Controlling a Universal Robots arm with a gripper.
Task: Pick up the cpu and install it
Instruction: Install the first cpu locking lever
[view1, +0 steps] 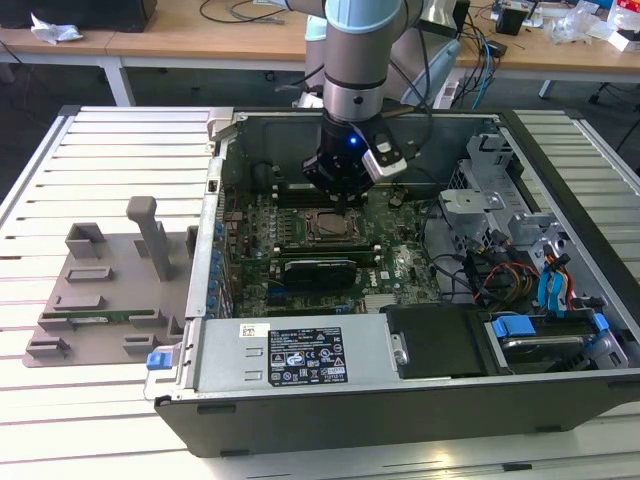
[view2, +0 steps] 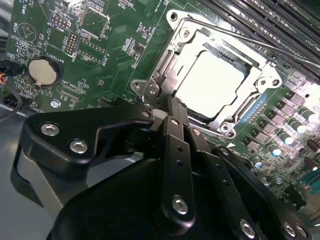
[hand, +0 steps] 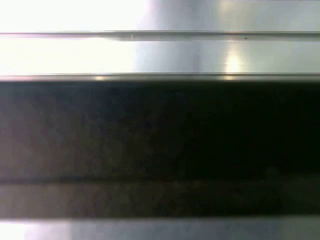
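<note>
The cpu (view2: 210, 82), a flat square chip with a bright silver top, lies inside the motherboard socket (view2: 172, 50), ringed by the socket's metal frame. In the exterior view the socket (view1: 330, 226) sits mid-board inside the open computer case. My gripper (view2: 169, 111) hangs just above the socket's edge, its black fingers (view2: 176, 131) drawn together at the frame's corner with nothing seen between them. In the exterior view the gripper (view1: 341, 200) stands upright just behind the socket.
A grey plastic tray (view1: 100, 290) lies on the ribbed table at the exterior view's left. The case walls (view1: 215, 200) surround the board. A drive cage and cables (view1: 510, 230) fill the right side, and a power supply (view1: 300, 355) sits in front. Memory slots (view2: 260, 20) run beside the socket.
</note>
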